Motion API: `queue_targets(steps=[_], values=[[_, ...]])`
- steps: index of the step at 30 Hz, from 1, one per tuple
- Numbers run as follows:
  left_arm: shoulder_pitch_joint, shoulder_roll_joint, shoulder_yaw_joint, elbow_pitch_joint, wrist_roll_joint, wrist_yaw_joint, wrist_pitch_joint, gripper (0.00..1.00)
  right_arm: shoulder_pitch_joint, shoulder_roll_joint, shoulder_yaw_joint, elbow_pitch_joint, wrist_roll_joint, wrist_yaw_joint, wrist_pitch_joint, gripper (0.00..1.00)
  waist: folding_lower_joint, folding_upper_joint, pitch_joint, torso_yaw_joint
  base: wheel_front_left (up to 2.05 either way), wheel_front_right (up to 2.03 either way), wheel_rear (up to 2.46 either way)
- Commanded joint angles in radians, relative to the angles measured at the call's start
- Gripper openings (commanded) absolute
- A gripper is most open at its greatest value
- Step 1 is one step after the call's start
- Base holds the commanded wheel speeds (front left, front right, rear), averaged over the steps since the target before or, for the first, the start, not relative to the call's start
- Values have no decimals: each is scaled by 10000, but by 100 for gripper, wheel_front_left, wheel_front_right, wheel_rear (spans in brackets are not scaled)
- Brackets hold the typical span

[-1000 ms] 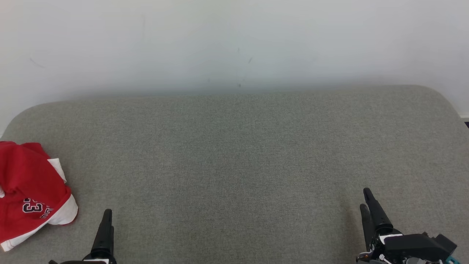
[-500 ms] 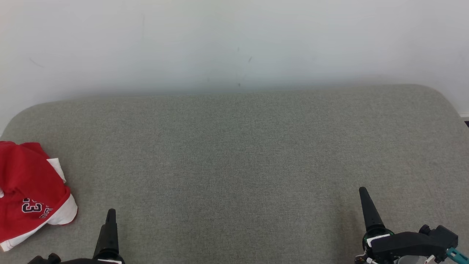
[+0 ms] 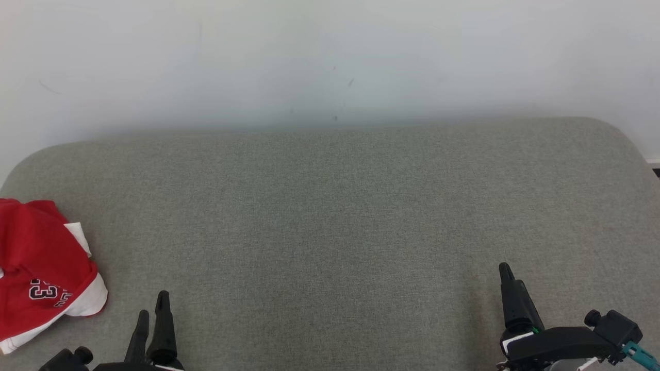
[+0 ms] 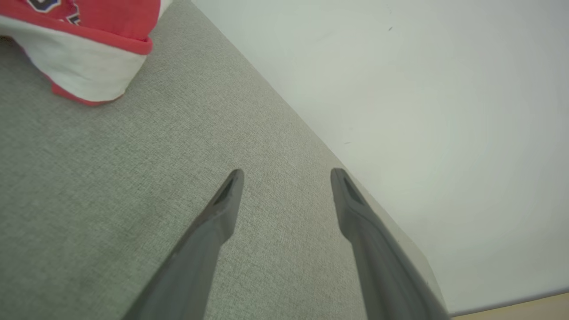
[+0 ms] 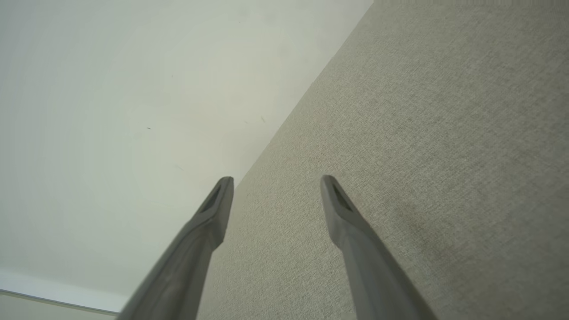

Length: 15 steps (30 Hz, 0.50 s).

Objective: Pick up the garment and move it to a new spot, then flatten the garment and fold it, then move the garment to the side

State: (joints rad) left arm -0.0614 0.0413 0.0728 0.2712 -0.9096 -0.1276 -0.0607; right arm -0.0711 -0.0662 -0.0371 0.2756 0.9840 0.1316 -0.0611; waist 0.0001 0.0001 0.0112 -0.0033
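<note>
The garment [image 3: 38, 268] is a crumpled red jersey with white trim and a dark number, lying at the left edge of the grey cushioned surface [image 3: 330, 216]. In the left wrist view the garment [image 4: 89, 40] shows at the upper left, well beyond the fingertips. My left gripper [image 3: 153, 304] [image 4: 286, 175] hovers at the lower left, a short way right of the jersey, open with nothing between its fingers. At the lower right my right gripper [image 3: 508, 275] [image 5: 275, 182] is open too, empty, far from the garment.
A pale wall [image 3: 330, 62] rises behind the cushioned surface's far edge. The surface's rounded corners show at the far left and far right. A strip of floor [image 5: 44, 306] lies below the wall in the right wrist view.
Both grippers have turned about their wrists: the left now shows two fingers side by side, and the right hand's body has swung a little to the left. The garment has not moved.
</note>
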Motion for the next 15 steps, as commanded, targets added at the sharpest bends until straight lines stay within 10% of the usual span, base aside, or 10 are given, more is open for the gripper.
queue_targets(steps=[1, 15], values=[[2, 67, -17, -182, 428, -21, -117, 100, -136, -26, 27, -92, -377, -6, -120, 100, -1, -1, 4, -4, 0, 0, 0], [73, 79, 93, -13, 2347, -23, -579, 100, -100, -24, 128, -79, -2287, -8, -590, 100, -1, -1, 51, -14, 0, 0, 0]])
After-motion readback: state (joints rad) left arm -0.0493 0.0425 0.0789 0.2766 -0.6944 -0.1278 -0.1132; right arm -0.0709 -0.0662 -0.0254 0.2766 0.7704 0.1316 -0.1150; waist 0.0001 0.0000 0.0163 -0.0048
